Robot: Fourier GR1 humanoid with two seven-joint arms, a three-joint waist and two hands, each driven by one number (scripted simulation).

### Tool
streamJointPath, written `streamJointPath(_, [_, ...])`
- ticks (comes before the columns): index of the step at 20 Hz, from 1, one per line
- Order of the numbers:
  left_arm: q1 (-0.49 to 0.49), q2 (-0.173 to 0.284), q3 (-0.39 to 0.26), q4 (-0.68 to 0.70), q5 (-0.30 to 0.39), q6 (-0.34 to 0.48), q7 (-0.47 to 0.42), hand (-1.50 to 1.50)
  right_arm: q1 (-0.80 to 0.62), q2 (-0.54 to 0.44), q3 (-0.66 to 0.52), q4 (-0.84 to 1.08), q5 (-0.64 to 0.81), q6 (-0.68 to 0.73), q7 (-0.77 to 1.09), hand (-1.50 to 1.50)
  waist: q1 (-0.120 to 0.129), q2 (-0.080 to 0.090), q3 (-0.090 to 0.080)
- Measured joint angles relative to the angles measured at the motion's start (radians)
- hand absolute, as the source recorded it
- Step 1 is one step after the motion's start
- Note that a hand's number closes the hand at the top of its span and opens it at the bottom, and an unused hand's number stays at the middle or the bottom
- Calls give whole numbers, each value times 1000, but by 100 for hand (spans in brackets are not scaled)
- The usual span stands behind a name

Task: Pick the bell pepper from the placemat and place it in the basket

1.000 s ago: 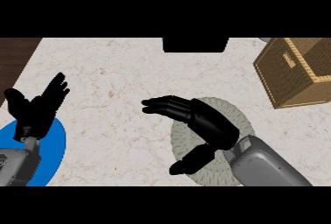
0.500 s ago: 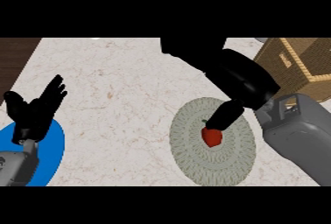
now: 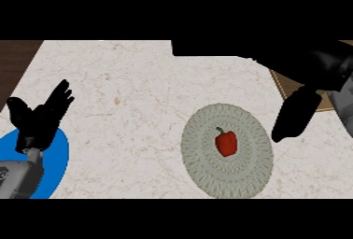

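Your left hand [image 3: 40,120] rested open at the left edge with its fingers up, over a blue plate [image 3: 59,156], well apart from the work and so out of the way. At the middle the bell pepper [image 3: 226,143] lay untouched on the round grey placemat [image 3: 200,154], stem away from you. Your right hand [image 3: 298,114] hung high beside it holding nothing, a straight digit pointing down, and it hid most of the basket [image 3: 288,88], probably raised to clear the pepper.

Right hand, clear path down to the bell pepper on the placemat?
Probably yes. The bell pepper lies uncovered on the placemat; the right hand hangs just right of it with nothing between them.
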Motion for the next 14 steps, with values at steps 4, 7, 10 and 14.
streamJointPath(4, [9, 6, 18, -14, -2, -18, 6, 0, 53, -29, -77, -10, -84, 87, -6, -150, 3, 1, 1])
streamJointPath(7, [4, -9, 22, -27, -15, -8, 19, 0, 136, -51, -142, -53, -114, 109, -38, -150, 1, 2, 1])
streamJointPath(10, [-1, -4, 38, -19, -15, -26, 15, 0, 221, -63, -217, -84, -97, 100, -113, -150, 0, 3, 2])
streamJointPath(14, [18, -21, 42, -32, -28, -32, 12, 0, 355, -30, -253, -121, -8, 73, -227, -150, 4, 4, 2])
